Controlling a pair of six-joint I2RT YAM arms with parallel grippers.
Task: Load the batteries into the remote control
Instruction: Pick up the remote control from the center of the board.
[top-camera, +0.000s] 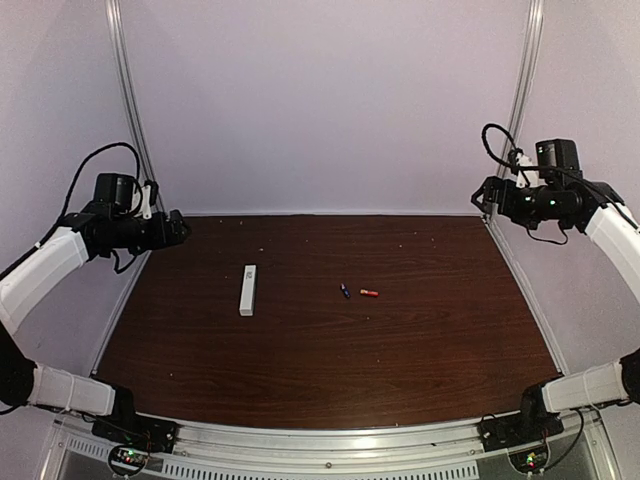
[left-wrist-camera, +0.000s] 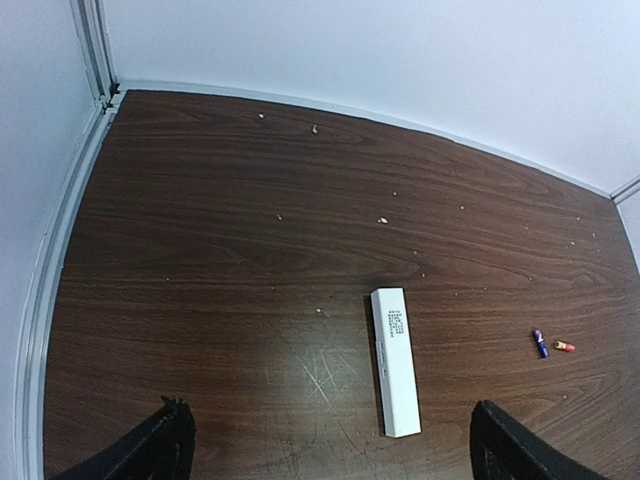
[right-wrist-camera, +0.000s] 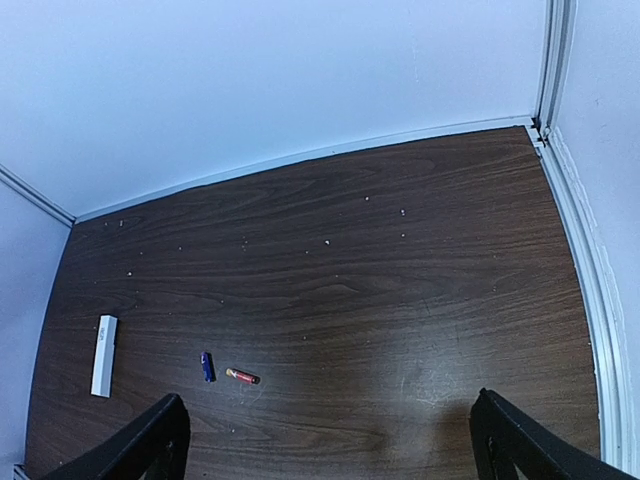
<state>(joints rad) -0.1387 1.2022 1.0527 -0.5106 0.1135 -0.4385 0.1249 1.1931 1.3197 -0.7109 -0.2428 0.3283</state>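
Midway across worktop (top-camera: 300, 370), lying loose: remote control (top-camera: 248, 289), blue battery (top-camera: 345, 291), red battery (top-camera: 369, 293). Raised aside, released, likely for unobstructed view: left hand (top-camera: 177, 229), right hand (top-camera: 488, 192).

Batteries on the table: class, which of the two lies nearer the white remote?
The dark blue battery, lying between the remote control and the red-orange battery.
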